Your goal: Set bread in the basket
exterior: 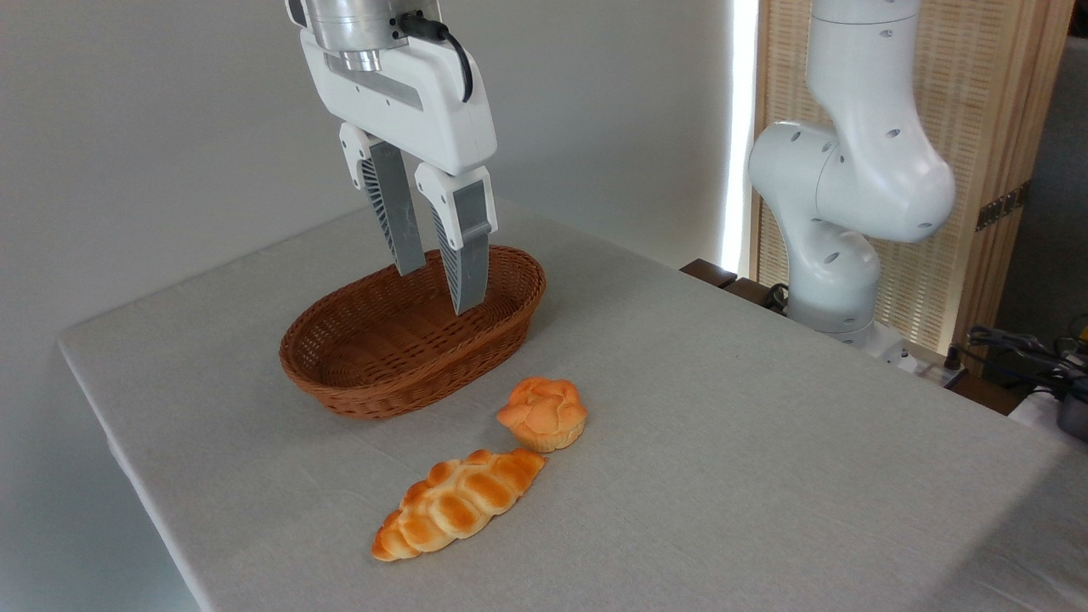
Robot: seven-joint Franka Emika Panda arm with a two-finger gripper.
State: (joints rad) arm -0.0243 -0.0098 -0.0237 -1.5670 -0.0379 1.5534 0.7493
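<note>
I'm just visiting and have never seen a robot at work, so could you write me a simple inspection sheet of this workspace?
Surface: table under a plain grey cloth.
Job's things: braided bread lies on the cloth, outside the empty basket.
Clutter: small round bun beside the bread.
Grippers: gripper open, empty, above the basket.
Cables: black cable on the gripper's mount; cables far right.
Surroundings: white wall, slatted wooden screen.

The bread (459,504) lies before the basket (357,384), with the bun (542,413) just right of and behind the bread's end.
</note>
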